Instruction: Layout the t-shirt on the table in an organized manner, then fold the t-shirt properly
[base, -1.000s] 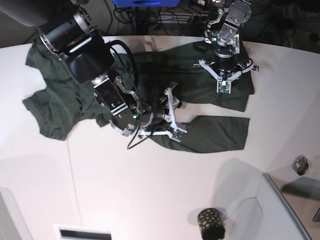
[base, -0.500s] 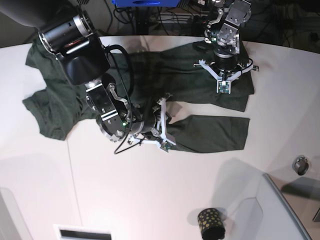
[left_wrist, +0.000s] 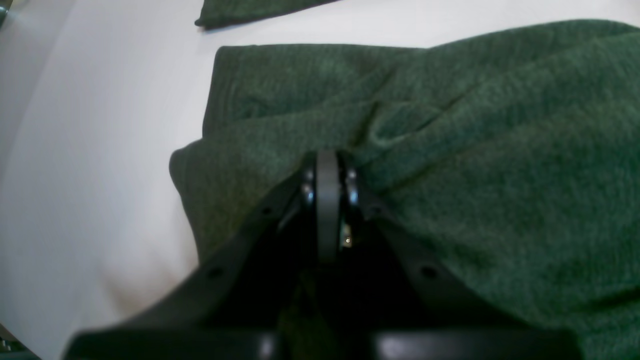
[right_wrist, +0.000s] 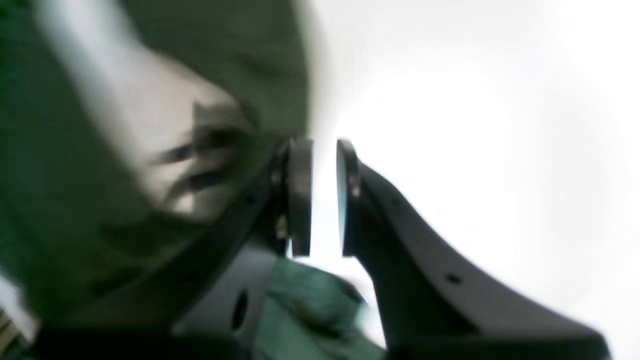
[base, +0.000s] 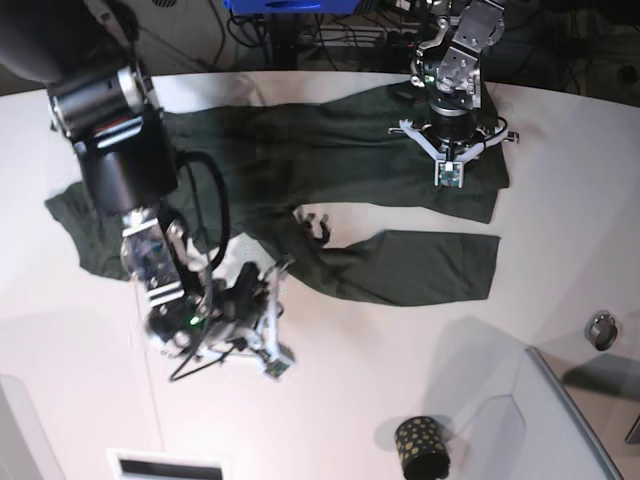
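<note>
Surface: white table (base: 420, 360) filled most of the base view, cables and dark gear behind its far curved edge.
Left jaws: pressed together, no gap, tips pinching a raised fold of the t-shirt (base: 400, 165).
Left gripper (left_wrist: 327, 170): at the far side of the table, over the shirt's upper band, pointing down.
Right jaws: narrow, a thin bright slit between the pads; green cloth showed low between the fingers near their base, badly blurred, so hold on cloth could not be told.
Right gripper (base: 262, 325): low over bare table, around the middle, just off the shirt's lower strip.
T-shirt: dark green, spread across the table's far half, bunched, one strip trailing toward the right gripper.
Cup (base: 421, 448): black, gold dots, upright, near the front, well apart from the shirt.
Tray (base: 560, 410): grey raised panel at the corner beside the cup.
</note>
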